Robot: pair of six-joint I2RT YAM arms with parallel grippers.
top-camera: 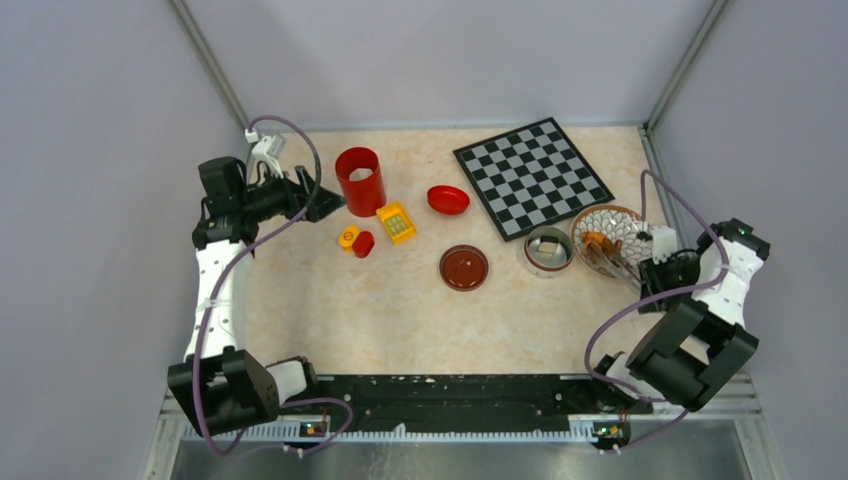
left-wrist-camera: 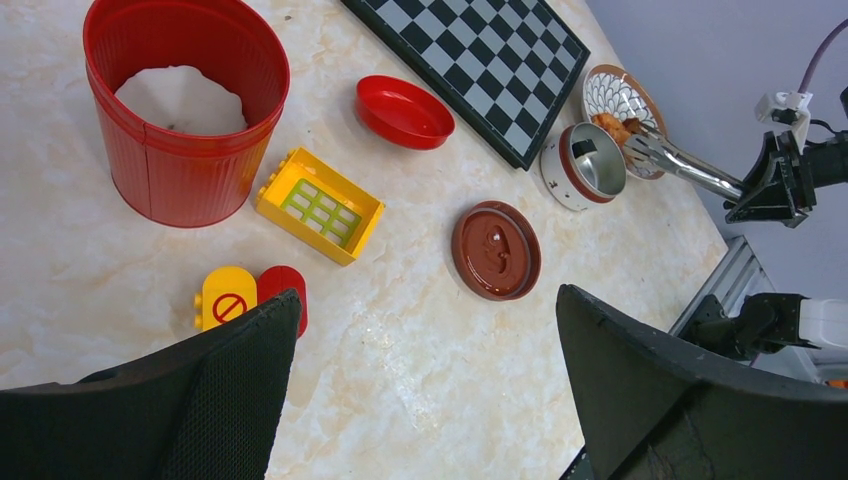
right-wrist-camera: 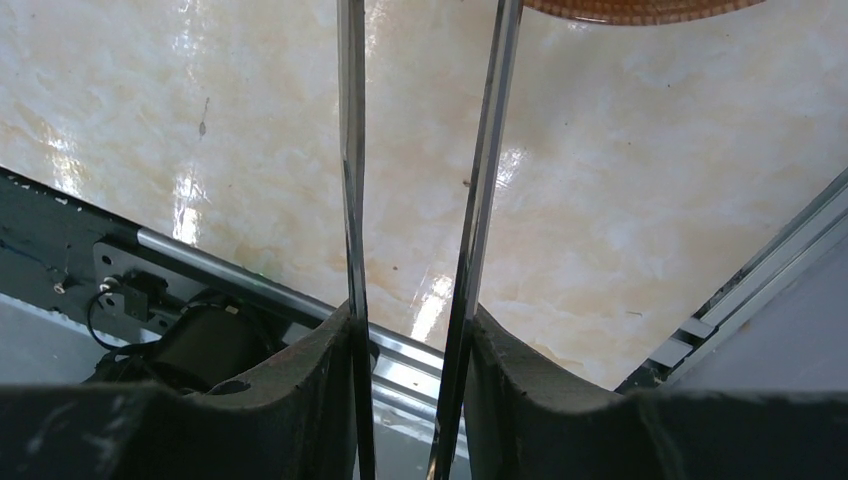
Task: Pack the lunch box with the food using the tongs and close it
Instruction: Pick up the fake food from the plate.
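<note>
Hovering left gripper: spread wide, empty, well left of the lunch box.
Lid: off, just left of it.
Food: none inside it, fried bits on plate just right; likely light, crumbly, pinch mid-piece gently.
Tongs: tips at the fried bits; slick, springy steel.
Right gripper: part-closed, squeezing both arms.

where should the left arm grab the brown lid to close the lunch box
Likely what looks like a raised grip at its centre, from straight above. The brown lid lies flat on the table, so its thin rim gives little to pinch, and it sits apart from the lunch box, leaving the open left fingers room.
</note>
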